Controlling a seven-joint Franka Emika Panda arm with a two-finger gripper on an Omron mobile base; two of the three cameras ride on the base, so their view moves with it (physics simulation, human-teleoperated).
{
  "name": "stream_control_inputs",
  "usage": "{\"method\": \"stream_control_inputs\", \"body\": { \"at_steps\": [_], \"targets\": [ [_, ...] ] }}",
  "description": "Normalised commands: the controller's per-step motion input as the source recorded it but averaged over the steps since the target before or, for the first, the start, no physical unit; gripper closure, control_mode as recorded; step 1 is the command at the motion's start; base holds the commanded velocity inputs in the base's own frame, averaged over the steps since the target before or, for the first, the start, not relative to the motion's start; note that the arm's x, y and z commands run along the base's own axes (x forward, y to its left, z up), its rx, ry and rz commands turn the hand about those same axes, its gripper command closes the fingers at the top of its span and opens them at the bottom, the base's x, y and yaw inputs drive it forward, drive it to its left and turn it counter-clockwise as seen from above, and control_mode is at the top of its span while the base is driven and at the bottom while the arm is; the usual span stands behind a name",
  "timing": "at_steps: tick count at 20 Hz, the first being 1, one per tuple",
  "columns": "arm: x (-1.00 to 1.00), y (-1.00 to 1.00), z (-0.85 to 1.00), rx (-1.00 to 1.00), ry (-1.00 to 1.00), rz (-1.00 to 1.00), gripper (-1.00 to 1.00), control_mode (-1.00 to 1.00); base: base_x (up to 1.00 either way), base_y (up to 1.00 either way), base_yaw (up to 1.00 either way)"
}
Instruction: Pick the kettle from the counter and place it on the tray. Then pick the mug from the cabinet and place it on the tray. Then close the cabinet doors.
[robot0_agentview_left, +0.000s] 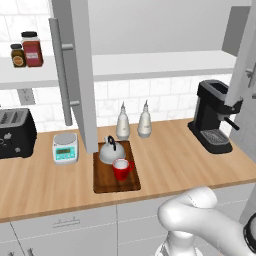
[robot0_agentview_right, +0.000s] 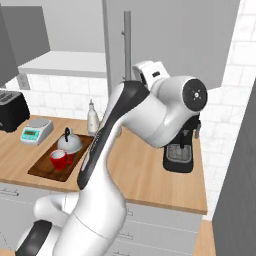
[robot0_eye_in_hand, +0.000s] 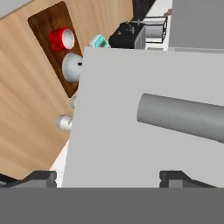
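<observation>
My pincer (robot0_eye_in_hand: 108, 177) is spread wide, nothing between the two dark tips, both low in the hand view. Right ahead of it: flat grey cabinet door (robot0_eye_in_hand: 148, 131), its metal bar handle (robot0_eye_in_hand: 183, 117) well above my right tip and running off the view's right edge, not touched as far as I can tell. Far past the door's left edge, down on the wooden counter (robot0_eye_in_hand: 26, 109), the dark tray (robot0_eye_in_hand: 52, 22) carries the red mug (robot0_eye_in_hand: 62, 39) and the silver kettle (robot0_eye_in_hand: 71, 67), side by side, close together. Two white bottles (robot0_agentview_left: 134, 121) stand behind the tray. Left base view: other cabinet door (robot0_agentview_left: 80, 75) hangs open above the tray, white shelf (robot0_agentview_left: 165, 65) exposed. Coffee machine (robot0_agentview_left: 214, 117) on the counter's right end.
</observation>
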Motion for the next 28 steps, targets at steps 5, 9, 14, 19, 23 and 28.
{"method": "stream_control_inputs", "body": {
  "at_steps": [5, 9, 14, 19, 23, 28],
  "targets": [
    [0.64, 0.25, 0.00, 0.00, -0.03, 0.00, -1.00, -1.00, 0.00, 0.00, 0.00],
    [0.67, 0.27, 0.00, 0.00, -0.03, 0.00, -1.00, -1.00, 0.00, 0.00, 0.00],
    [0.68, 0.31, 0.00, 0.00, -0.02, 0.00, -1.00, -1.00, 0.00, 0.00, 0.00],
    [0.67, 0.35, 0.00, 0.00, -0.01, 0.00, -1.00, -1.00, 0.00, 0.00, 0.00],
    [0.70, 0.36, 0.00, 0.00, -0.01, -0.01, -1.00, -1.00, 0.00, 0.00, 0.00],
    [0.70, 0.35, 0.00, 0.00, -0.02, -0.03, -1.00, -1.00, 0.00, 0.00, 0.00]
  ]
}}
